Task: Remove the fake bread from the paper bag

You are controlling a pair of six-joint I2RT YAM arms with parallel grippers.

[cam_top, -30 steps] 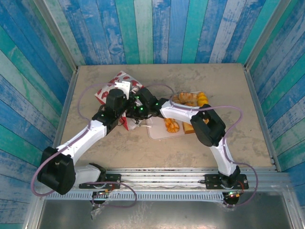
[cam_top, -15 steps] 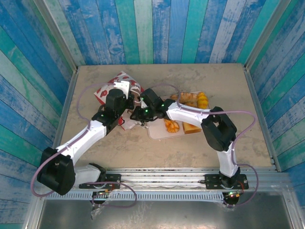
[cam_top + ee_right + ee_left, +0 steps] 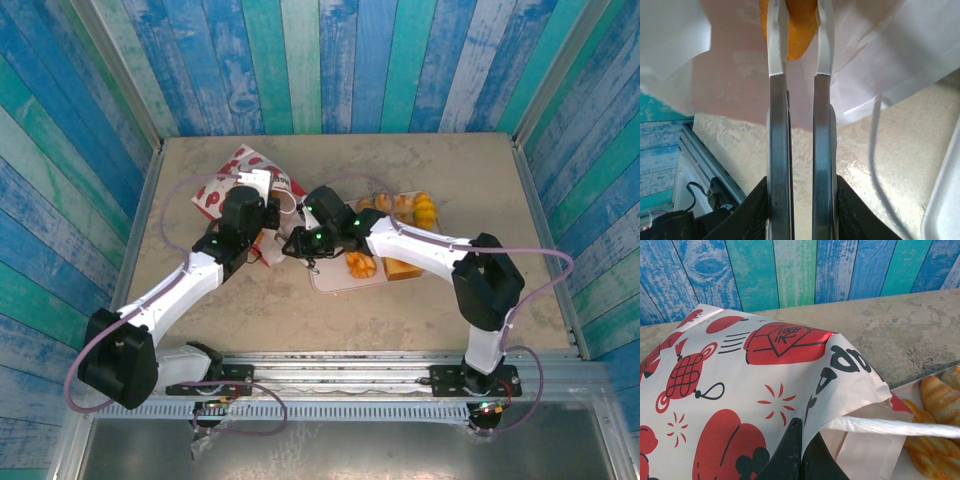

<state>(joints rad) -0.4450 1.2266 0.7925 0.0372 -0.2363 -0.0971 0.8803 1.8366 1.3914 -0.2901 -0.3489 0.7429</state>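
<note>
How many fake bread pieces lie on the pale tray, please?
5, roughly: a braided golden-brown stick and two round orange buns at the tray's far edge, another orange bun and square toast nearer; the right arm may hide more.

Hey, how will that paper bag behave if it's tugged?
Probably floppy: the paper bag creases at its mouth, where the left pincer pinches the edge. Likely light, being thin paper, so it may drag along. It could tear.
</note>
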